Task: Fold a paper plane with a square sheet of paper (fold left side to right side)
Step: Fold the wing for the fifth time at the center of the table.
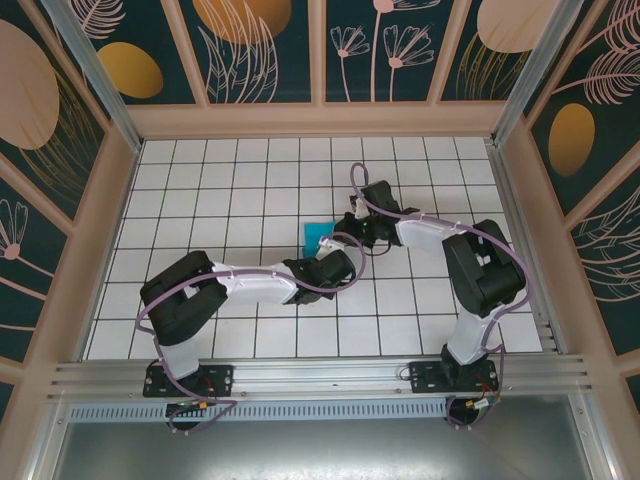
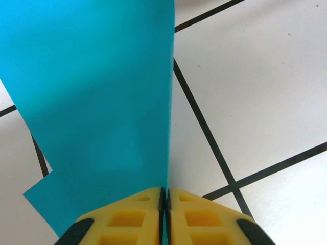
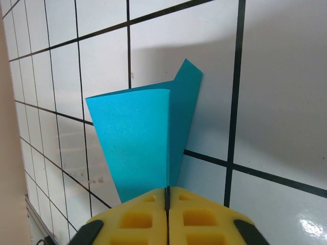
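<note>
The square sheet of paper (image 1: 318, 235) is cyan-teal and lies partly folded on the white tiles near the middle of the table. In the left wrist view the paper (image 2: 102, 102) rises as a broad sheet from my left gripper (image 2: 164, 196), whose yellow fingers (image 2: 127, 219) are shut on its edge. In the right wrist view the paper (image 3: 138, 138) curves over in a loose fold with one corner sticking up, and my right gripper (image 3: 167, 193) is shut on its near edge. From above, the left gripper (image 1: 338, 258) and right gripper (image 1: 352, 228) meet at the paper's right side.
The white tiled floor (image 1: 220, 190) stretches to the left and back of the paper. Wooden walls (image 1: 110, 230) enclose it on three sides. An aluminium rail (image 1: 320, 375) carrying both arm bases runs along the near edge.
</note>
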You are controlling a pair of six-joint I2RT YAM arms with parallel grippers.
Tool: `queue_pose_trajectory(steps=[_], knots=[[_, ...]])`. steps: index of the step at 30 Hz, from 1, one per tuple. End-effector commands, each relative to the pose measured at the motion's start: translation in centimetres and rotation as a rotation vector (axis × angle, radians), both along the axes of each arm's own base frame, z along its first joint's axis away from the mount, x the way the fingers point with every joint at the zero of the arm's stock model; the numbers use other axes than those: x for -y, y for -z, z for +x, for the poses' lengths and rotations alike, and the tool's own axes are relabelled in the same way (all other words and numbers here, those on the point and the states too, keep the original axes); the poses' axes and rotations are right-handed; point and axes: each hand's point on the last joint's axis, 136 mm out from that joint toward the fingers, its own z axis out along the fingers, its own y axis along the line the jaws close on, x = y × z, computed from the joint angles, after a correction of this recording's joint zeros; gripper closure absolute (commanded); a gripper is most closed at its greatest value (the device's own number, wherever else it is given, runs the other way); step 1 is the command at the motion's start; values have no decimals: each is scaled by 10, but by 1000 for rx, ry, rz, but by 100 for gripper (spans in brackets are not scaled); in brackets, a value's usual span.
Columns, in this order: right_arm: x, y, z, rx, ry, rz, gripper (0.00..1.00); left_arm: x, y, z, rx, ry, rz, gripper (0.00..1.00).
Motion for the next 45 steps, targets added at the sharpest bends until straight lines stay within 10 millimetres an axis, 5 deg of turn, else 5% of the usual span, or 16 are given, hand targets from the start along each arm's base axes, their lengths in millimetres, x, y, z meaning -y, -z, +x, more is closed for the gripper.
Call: queue_pose_trajectory(steps=[1, 8, 16, 27, 45], knots=[[3, -19, 14, 98, -9, -31, 78, 9, -7, -2, -17, 17, -24, 90], [55, -79, 31, 324, 145, -48, 36, 24, -19, 1, -85, 46, -127, 93], [104, -87, 9, 413, 231, -79, 20, 34, -31, 15, -211, 74, -352, 95], [76, -45, -24, 353, 124, 23, 20, 27, -34, 25, -341, 112, -627, 94], [49, -7, -24, 270, 146, 77, 24, 26, -34, 32, -463, 95, -931, 95]])
